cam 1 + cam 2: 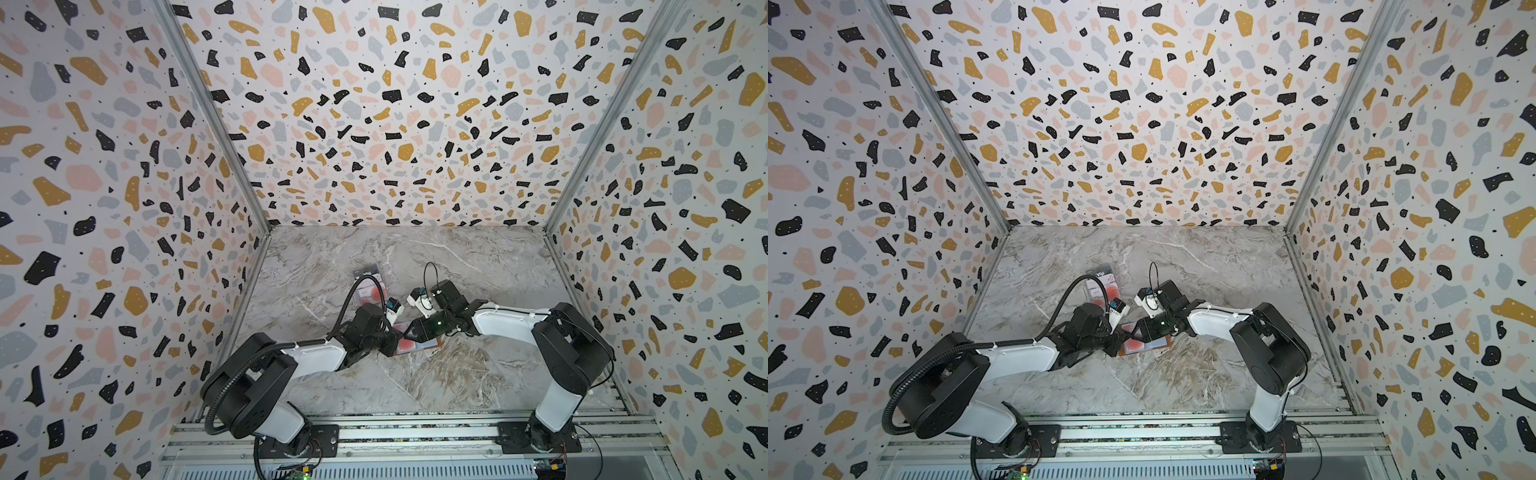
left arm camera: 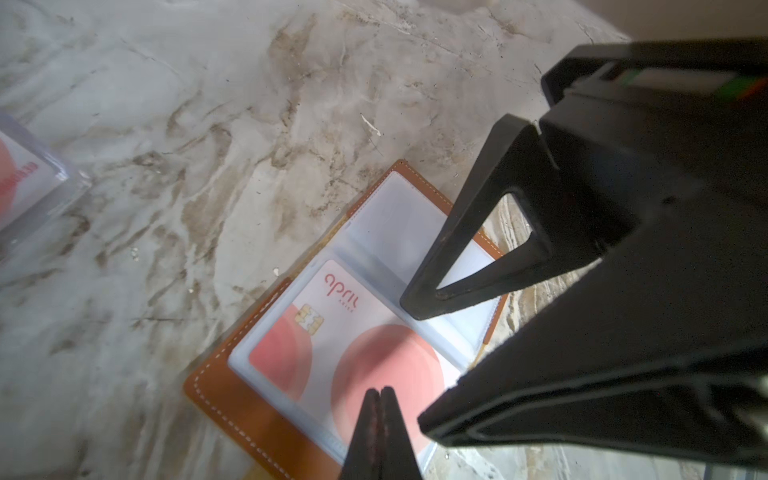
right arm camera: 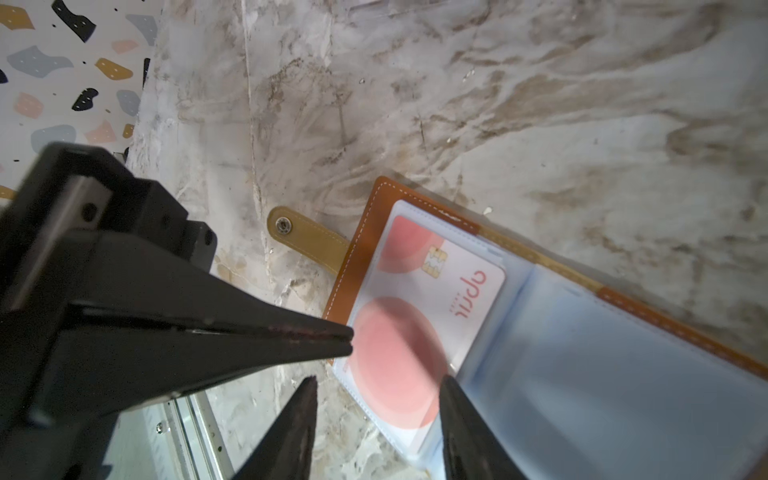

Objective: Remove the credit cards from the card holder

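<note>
The card holder (image 3: pixel 357 257) lies open on the marble table (image 3: pixel 415 104), a red-circled credit card (image 2: pixel 374 365) in its sleeve. The left gripper (image 2: pixel 379 399) is pinched closed at the holder's edge. The right gripper (image 3: pixel 379 380) hovers with jaws spread over the card.

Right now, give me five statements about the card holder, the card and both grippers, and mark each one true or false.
1. The card holder lies open on the table. True.
2. The left gripper has its jaws spread wide. False: its jaws are shut, tips together over the card.
3. A white card with red circles sits in a clear sleeve of the card holder. True.
4. The right gripper is shut on the card. False: its jaws stand apart above the card and grip nothing.
5. The strap is snapped shut across the card holder. False: it lies loose, flat on the table beside it.
</note>
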Controlling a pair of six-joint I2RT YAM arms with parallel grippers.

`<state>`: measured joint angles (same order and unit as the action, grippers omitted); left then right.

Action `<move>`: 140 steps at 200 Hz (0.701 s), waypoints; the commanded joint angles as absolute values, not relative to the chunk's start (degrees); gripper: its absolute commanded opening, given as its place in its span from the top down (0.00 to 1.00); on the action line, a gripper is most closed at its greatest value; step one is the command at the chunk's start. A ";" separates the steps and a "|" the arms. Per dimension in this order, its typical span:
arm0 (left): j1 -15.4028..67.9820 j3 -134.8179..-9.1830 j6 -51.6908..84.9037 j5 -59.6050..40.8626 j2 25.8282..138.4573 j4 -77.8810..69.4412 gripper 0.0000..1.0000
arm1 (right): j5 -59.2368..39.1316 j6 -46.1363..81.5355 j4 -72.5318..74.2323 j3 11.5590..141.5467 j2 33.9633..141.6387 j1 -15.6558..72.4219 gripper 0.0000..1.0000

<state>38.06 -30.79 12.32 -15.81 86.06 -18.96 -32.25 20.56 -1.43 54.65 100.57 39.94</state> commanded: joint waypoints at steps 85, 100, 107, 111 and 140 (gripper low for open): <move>38.58 -28.83 12.17 -14.58 89.07 -23.02 1.00 | -38.55 21.09 -1.05 55.12 103.56 38.06 0.53; 38.58 -28.58 12.35 -14.35 89.29 -23.03 1.00 | -39.17 21.15 -0.90 55.20 103.99 38.01 0.54; 38.58 -28.37 12.39 -14.13 89.30 -23.04 1.00 | -39.42 21.15 -0.96 55.30 104.19 37.97 0.54; 38.58 -28.34 12.54 -14.00 89.35 -23.03 1.00 | -39.45 21.17 -0.97 55.28 104.29 37.99 0.54; 38.61 -27.88 12.82 -12.46 89.67 -22.33 1.00 | -39.46 21.62 -1.05 55.43 104.99 37.84 0.55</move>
<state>38.35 -29.21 12.67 -14.31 88.82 -21.65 -38.13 21.04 -0.84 54.65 104.31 38.09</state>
